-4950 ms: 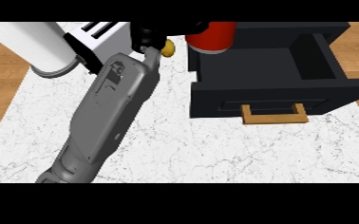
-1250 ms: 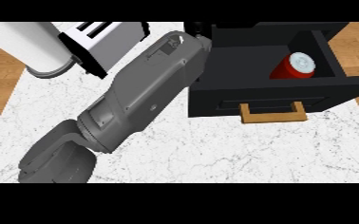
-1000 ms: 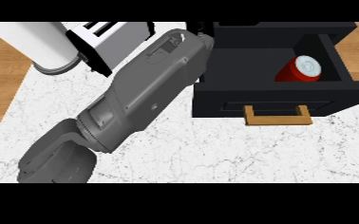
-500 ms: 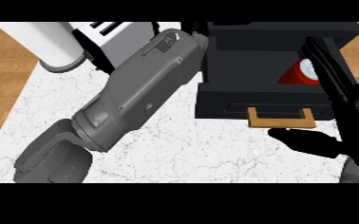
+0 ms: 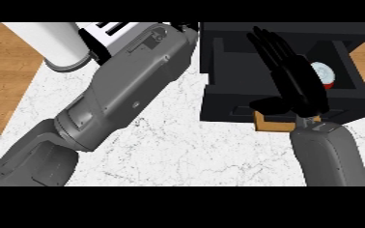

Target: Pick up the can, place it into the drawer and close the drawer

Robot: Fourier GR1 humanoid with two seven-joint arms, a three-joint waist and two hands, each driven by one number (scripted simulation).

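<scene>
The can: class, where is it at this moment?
In the head view, the can lies inside the open black drawer at the right, partly hidden behind the right hand.

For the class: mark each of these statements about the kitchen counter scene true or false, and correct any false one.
1. The red can lies inside the open black drawer. True.
2. The right hand is curled round the can. False: its fingers are straight, stretched over the drawer, not gripping the can.
3. The drawer is fully shut. False: it stands open, its inside showing.
4. A white cylinder stands at the counter's far left. True.
5. The drawer's handle is blue. False: it is tan.
</scene>
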